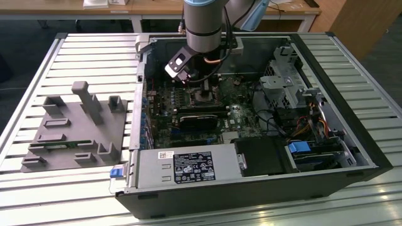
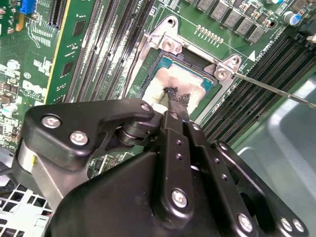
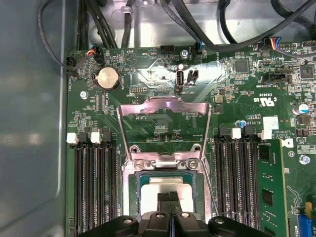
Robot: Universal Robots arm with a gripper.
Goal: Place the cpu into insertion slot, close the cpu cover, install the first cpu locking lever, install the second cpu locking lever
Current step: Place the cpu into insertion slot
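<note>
The cpu (image 3: 165,186) lies flat in the insertion slot (image 3: 130,197), its pale silver face smeared with dark paste in the second wrist view (image 2: 170,79). My gripper (image 3: 170,200) is shut, its fingertips (image 2: 174,98) together at the chip's face with nothing between them. The cpu cover (image 3: 164,103) is swung open, away from the socket, and the green board shows through its cut-out. A thin wire locking lever (image 2: 269,88) stands free beside the socket. In the exterior view the gripper (image 1: 201,87) reaches down into the open computer case over the socket (image 1: 205,98).
Black memory slots (image 3: 96,187) flank the socket on both sides. Black cables (image 3: 148,19) hang over the board's far edge. A grey power supply box (image 1: 185,167), a black block (image 1: 201,120) and a drive cage (image 1: 289,77) crowd the case. A grey fixture (image 1: 72,125) sits outside.
</note>
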